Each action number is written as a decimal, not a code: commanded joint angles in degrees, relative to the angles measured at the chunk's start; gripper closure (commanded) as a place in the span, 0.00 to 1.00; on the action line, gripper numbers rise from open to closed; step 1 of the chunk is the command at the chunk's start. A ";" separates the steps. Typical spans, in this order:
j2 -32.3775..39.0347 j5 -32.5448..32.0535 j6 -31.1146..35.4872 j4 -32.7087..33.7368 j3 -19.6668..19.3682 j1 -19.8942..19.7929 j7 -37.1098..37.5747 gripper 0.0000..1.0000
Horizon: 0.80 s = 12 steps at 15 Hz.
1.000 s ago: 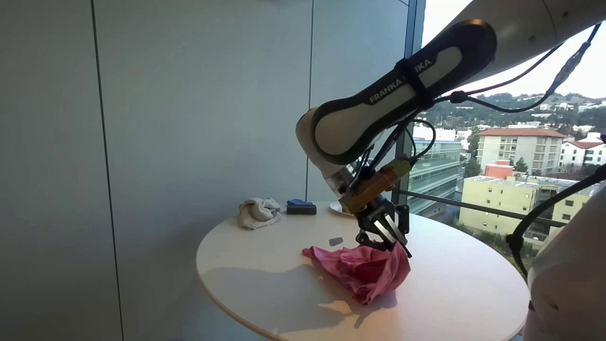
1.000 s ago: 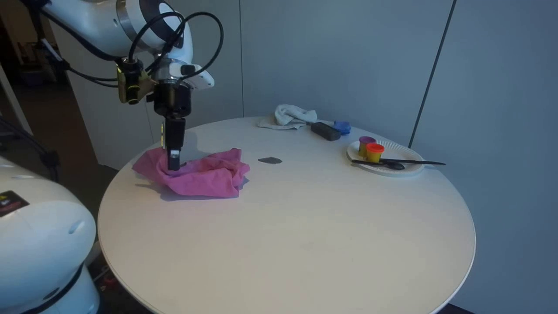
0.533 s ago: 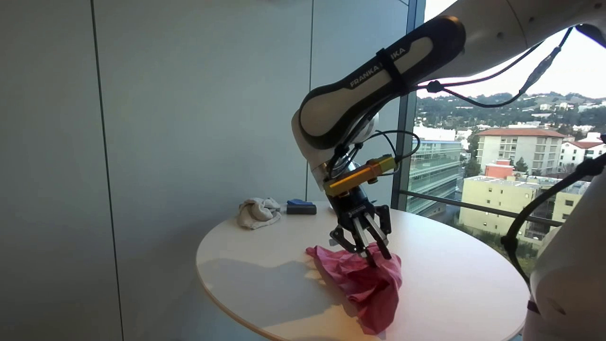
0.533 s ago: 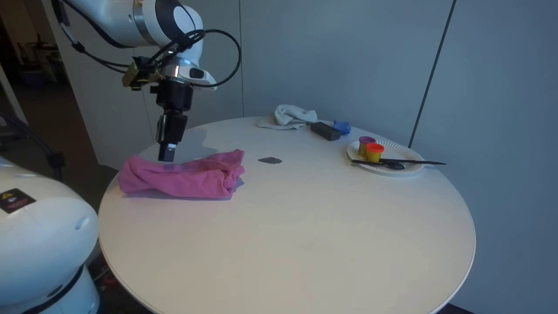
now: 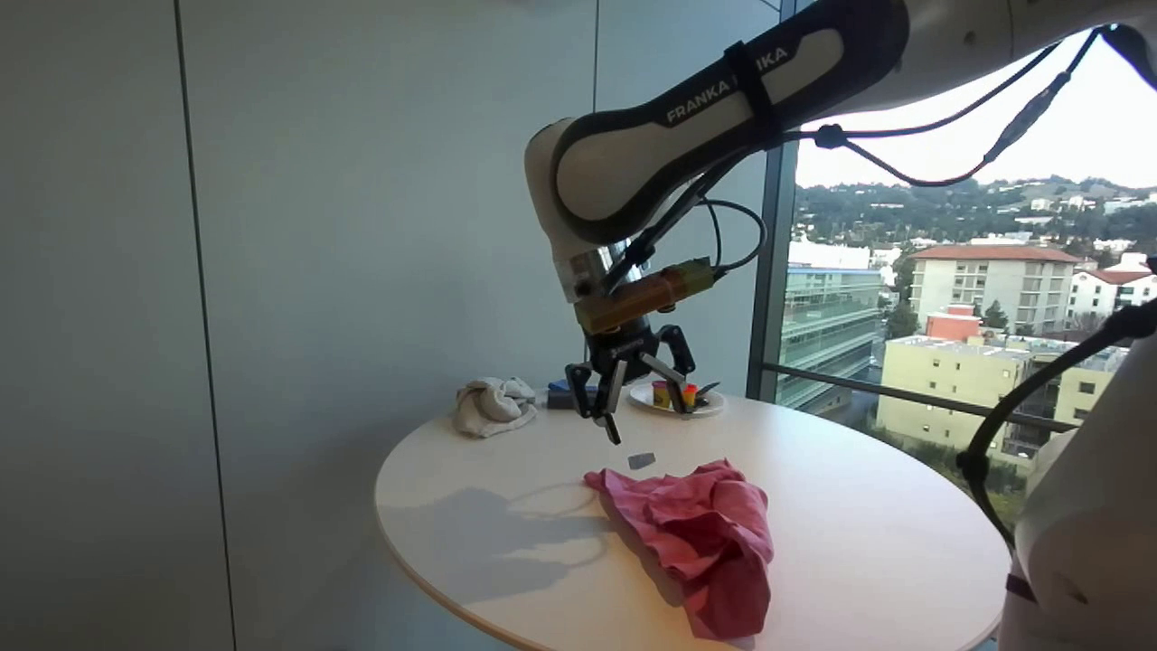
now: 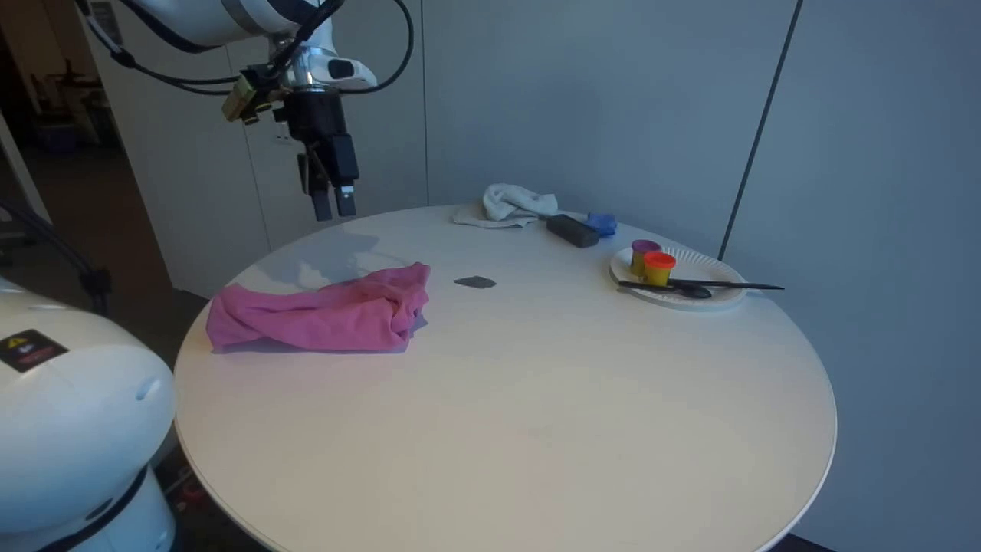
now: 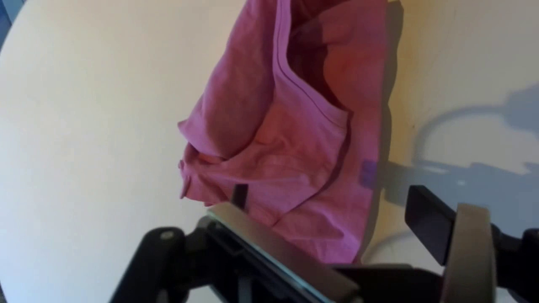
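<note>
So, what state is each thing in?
Gripper: open, holding nothing
Pink cloth: rumpled, not held
White cloth: bunched up
Purple-lidded tub: closed, upright
Red-lidded tub: closed, upright
Plate: right way up, loaded
Spoon: lying on the plate
Other utensil: overhanging the plate's rim
Grey scrap: lying flat

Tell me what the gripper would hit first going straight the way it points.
Most likely the pink cloth, which lies below the open gripper; how far down is hard to judge.
</note>
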 commanded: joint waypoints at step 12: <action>10.79 -3.14 -2.34 -1.26 -2.62 0.40 13.99 0.00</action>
